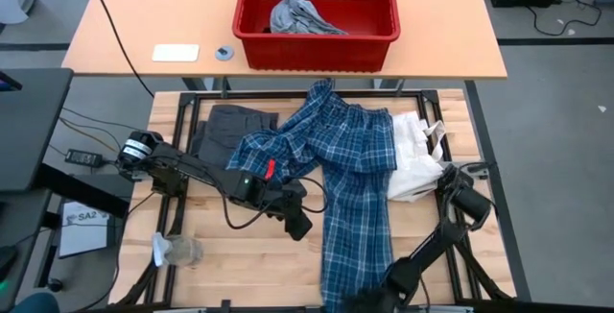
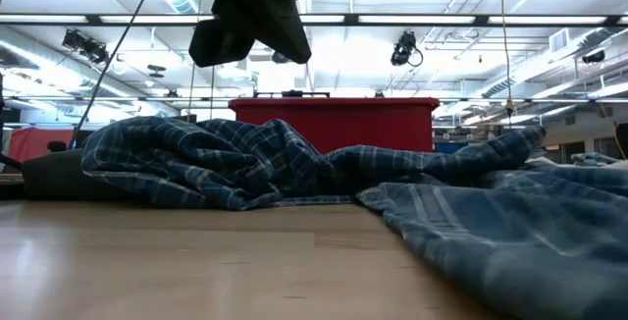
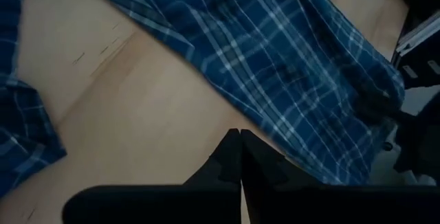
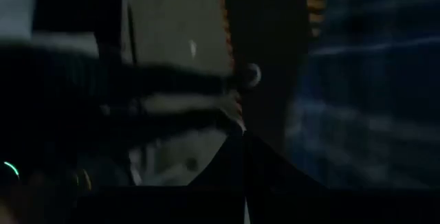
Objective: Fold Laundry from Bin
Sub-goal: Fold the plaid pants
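From above, high view: one red bin [image 1: 317,49] sits on the far tan table [image 1: 144,15], with one light grey garment [image 1: 299,15] crumpled inside it. Near that bin on the same table: one white flat card [image 1: 176,53] and one small round object [image 1: 224,53]. On the wooden work table [image 1: 221,255] lie three pieces out of the bin: one pair of blue-and-white plaid pants [image 1: 350,183] spread down the middle and hanging over the near edge, one dark grey garment [image 1: 230,126] partly under the pants' left side, and one white fabric piece [image 1: 414,155] touching their right side. One crumpled clear bit [image 1: 176,250] lies near the left front corner. Two arms: left gripper [image 1: 299,225] is just beside the pants' left edge, above bare wood, clenched, gripping nothing. Right arm [image 1: 465,203] moves at the table's right edge; its gripper tip can't be made out from this view.

Low view: plaid pants [image 2: 294,168] bunched across the table, bin [image 2: 334,124] behind it, one dark arm [image 2: 250,11] hanging overhead.

Left wrist view: two fingers [image 3: 230,162] pressed together, empty, over bare wood with plaid pants [image 3: 289,66] on both sides.

Right wrist view: dark and blurry; fingers [image 4: 237,159] meet at a point, empty; plaid fabric [image 4: 371,93] to one side.
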